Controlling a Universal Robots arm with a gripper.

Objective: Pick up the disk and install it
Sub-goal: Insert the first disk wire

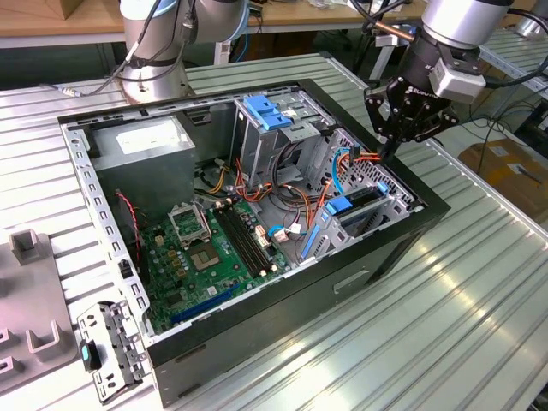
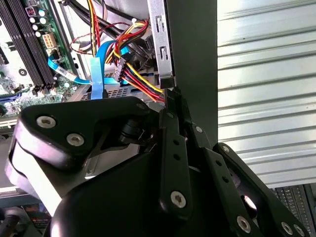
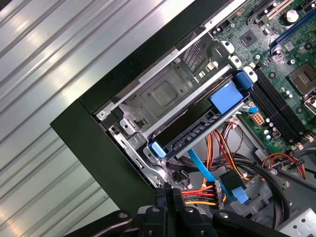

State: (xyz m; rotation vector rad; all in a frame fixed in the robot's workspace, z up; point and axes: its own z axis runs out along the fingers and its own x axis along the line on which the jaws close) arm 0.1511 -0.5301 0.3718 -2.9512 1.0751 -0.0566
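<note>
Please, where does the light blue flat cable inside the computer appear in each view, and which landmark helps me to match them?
Exterior view: the light blue flat cable runs by the drive cage, towards the exterior view's right.
Second wrist view: it lies beside red and yellow wires.
First wrist view: it passes close to the flat disk in its blue plastic frame.
Shared landmark: the black metal case wall.

open pc case point(image 1: 390, 248) w/ green mobo point(image 1: 210, 257), psu box point(image 1: 141, 141), on ribbed table point(image 1: 479, 325)
</note>
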